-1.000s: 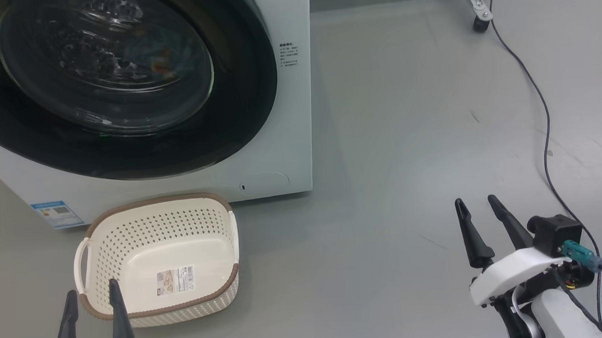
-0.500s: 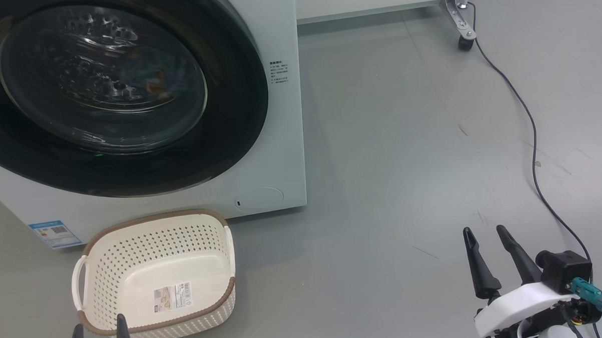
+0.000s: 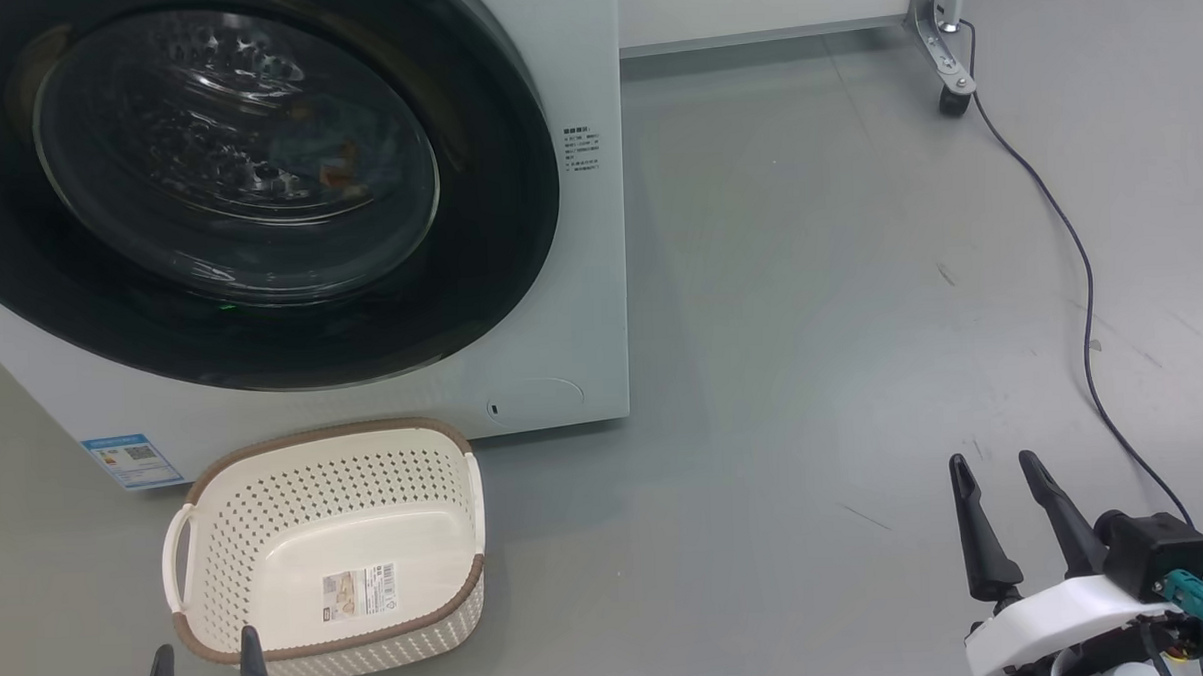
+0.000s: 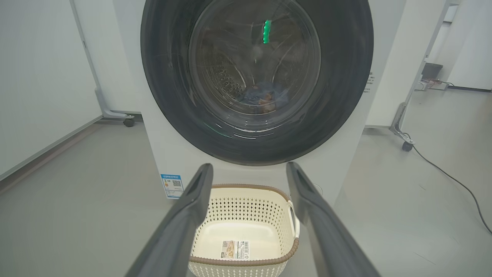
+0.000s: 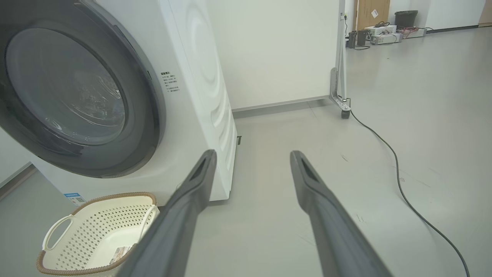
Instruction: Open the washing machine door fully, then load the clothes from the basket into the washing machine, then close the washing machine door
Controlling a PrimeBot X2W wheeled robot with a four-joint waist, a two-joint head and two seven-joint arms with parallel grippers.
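The right gripper (image 3: 991,457) has two long, dark, tapered fingers (image 3: 982,535) on a smooth white wrist shell (image 3: 1061,612). At its 2 o'clock sit a black block (image 3: 1154,551) and a teal connector (image 3: 1193,591).

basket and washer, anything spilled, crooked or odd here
Nothing stands out. The basket sits upright and empty on the floor before the washing machine; the washing machine door looks shut, with the clothes behind its glass. A dark cable trails across the floor at right.

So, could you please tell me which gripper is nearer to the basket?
Left. The left gripper hovers by the basket at its near rim; the right gripper is well off to its right.
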